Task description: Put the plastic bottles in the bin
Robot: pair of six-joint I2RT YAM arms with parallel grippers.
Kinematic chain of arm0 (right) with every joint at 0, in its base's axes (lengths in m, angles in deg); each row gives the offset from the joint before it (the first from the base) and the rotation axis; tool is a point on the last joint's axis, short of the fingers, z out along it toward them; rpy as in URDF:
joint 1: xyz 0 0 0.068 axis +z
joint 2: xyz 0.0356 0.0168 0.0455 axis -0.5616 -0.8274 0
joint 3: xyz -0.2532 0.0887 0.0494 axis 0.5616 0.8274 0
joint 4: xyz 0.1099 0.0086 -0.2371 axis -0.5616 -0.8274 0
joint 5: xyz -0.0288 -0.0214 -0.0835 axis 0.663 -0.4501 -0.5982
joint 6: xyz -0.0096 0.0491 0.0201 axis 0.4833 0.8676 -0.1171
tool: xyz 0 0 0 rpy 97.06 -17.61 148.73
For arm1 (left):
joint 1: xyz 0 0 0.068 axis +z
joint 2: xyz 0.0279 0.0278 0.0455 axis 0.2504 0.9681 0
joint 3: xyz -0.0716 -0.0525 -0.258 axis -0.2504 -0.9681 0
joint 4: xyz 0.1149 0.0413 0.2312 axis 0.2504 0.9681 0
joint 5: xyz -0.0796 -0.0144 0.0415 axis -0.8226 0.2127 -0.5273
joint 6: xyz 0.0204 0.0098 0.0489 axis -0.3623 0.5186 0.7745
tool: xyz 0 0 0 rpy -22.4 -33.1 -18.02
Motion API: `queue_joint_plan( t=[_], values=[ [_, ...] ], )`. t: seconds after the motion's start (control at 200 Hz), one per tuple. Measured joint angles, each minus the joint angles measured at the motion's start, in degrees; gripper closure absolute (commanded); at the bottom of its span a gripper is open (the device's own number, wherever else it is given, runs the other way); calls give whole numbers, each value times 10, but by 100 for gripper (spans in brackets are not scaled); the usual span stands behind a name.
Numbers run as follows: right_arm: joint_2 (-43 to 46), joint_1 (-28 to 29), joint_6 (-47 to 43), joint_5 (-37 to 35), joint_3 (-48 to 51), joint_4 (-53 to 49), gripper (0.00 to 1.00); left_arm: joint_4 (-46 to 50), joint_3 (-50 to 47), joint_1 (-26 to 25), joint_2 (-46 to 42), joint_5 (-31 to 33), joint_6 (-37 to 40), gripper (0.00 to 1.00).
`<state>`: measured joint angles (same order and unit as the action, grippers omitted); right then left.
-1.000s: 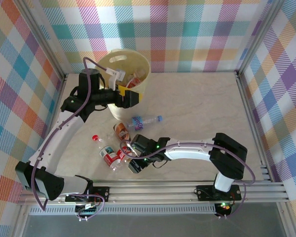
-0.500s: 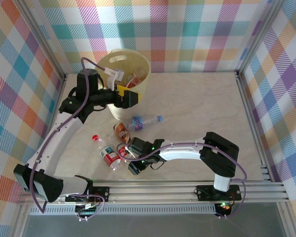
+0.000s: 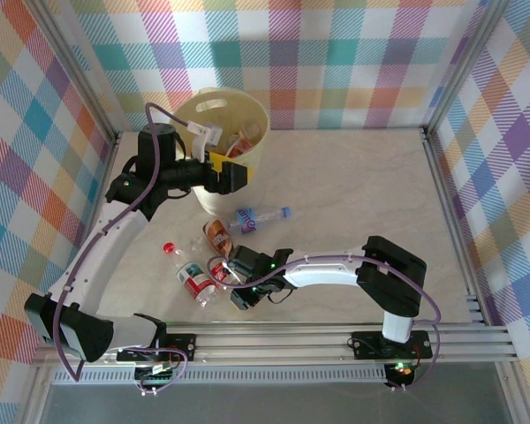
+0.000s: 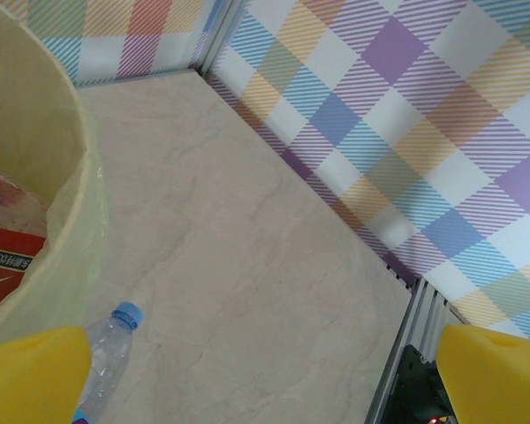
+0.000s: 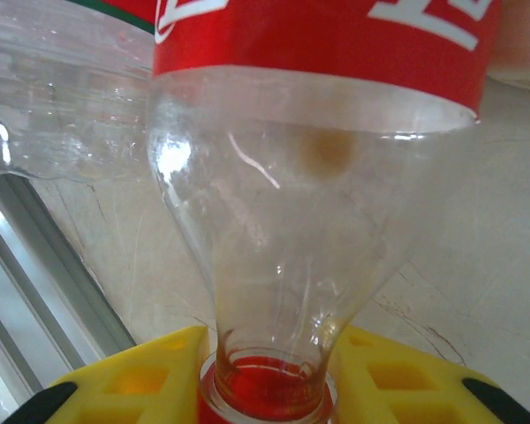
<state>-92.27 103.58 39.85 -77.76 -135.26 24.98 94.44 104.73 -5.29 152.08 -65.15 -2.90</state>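
Your right gripper (image 5: 269,389) clamped tight on neck of red-label bottle (image 5: 300,203), near front edge of table (image 3: 353,203). Your left gripper (image 3: 230,175) spread fully wide, holding nothing, against wall of bin (image 3: 250,152). Bin stands far left, bottles inside (image 3: 240,141). Blue-capped bottle (image 3: 258,216) lies just beside bin, brown-label bottle (image 3: 217,233) near it.

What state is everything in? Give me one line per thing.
bin: upright, bottles inside.
blue-labelled bottle: lying on the table, capped.
brown-labelled bottle: lying on the table.
red-labelled bottle: neck clamped in right gripper.
left gripper: open, by the bin.
right gripper: shut on the red-labelled bottle.
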Motion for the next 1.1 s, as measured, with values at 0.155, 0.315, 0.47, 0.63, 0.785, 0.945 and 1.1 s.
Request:
queue_joint_plan(
  t=[0.155, 0.315, 0.47, 0.63, 0.785, 0.945, 1.1],
  values=[
    [34, 0, 0, -11, 27, -1, 69, 1, 0, -5, -3, 8, -3, 0],
    [112, 0, 3, -37, 81, -3, 68, 20, 5, -35, -14, 54, -15, 0],
    [209, 0, 12, -63, 138, -14, 68, 30, -1, -53, -43, 103, -60, 0],
    [306, 0, 19, -108, 169, -50, 68, 21, -47, -66, -94, 147, -127, 0],
    [373, -10, 30, -153, 169, -90, 68, 21, -89, -91, -117, 195, -201, 0],
    [411, -21, 32, -187, 167, -131, 68, 35, -130, -122, -143, 244, -277, 0],
    [438, -24, 31, -204, 150, -153, 68, 36, -162, -154, -152, 264, -338, 0]
  ],
)
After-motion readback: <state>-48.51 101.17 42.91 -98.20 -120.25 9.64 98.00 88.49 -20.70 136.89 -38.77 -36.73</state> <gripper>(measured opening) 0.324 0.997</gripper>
